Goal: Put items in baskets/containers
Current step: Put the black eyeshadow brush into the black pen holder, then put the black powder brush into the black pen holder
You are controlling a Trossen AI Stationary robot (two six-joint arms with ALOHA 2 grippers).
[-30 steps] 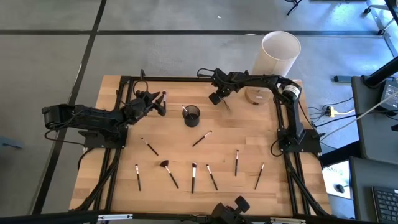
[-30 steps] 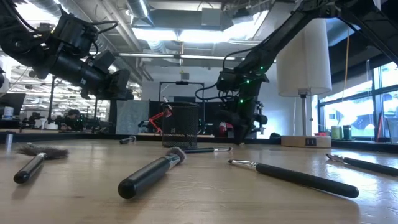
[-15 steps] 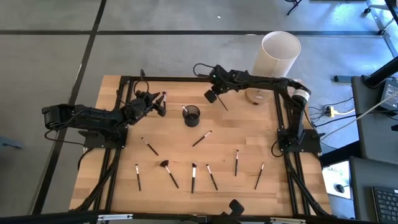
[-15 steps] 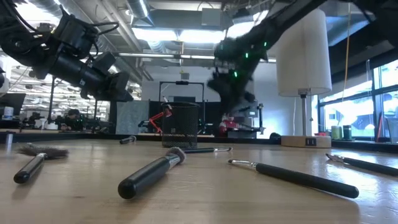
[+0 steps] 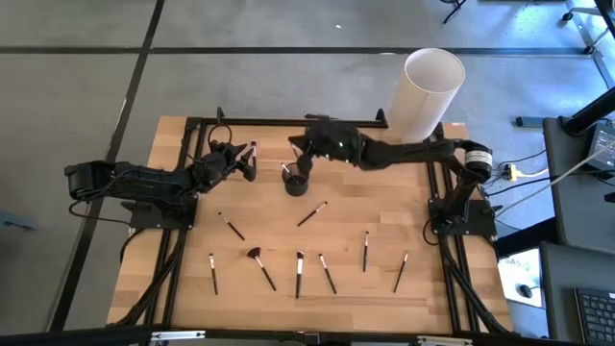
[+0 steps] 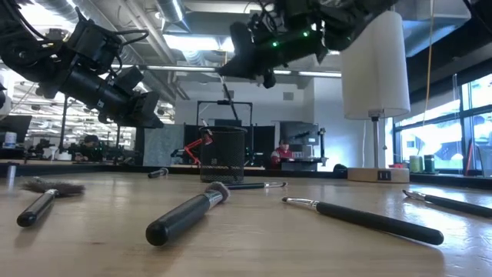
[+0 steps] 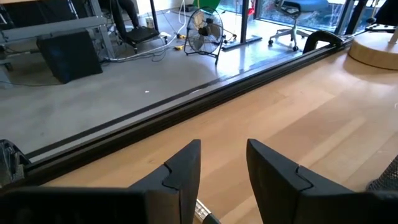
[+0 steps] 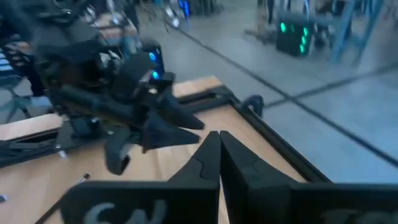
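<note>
The black mesh cup (image 5: pixel 296 180) (image 6: pixel 223 154) stands on the table's far middle with one pale-tipped brush (image 5: pixel 285 169) leaning inside it. My right gripper (image 5: pixel 296 146) (image 6: pixel 224 74) (image 8: pixel 219 149) hovers above the cup, shut on a thin brush (image 6: pixel 226 92). My left gripper (image 5: pixel 248 161) (image 6: pixel 154 115) (image 7: pixel 224 155) waits open, raised left of the cup. Several brushes lie flat on the near half of the table, among them a fan brush (image 5: pixel 258 261) and a thick one (image 6: pixel 188 215). My right gripper pinches the thin brush by its upper end (image 6: pixel 221 77) between its shut fingertips, coming nearly level from the right. The brush hangs lifted clear, slightly tilted, its lower end above the cup's rim. In the wrist view the fingers hide it. My left gripper has a pale-ended brush (image 5: pixel 254 148) by its fingers; whether they touch it I cannot tell.
A tall white cylinder (image 5: pixel 428 91) (image 6: pixel 375 65) stands at the table's far right corner on a round wooden base (image 7: pixel 376 46). A black frame rail (image 5: pixel 269 122) runs along the far edge. A brush lies between the cup and the row of brushes.
My right gripper has lifted a brush off the table near the white cylinder, risen high and moved toward the table's left until it hangs over the cup. The brush now hangs clear below its fingers.
</note>
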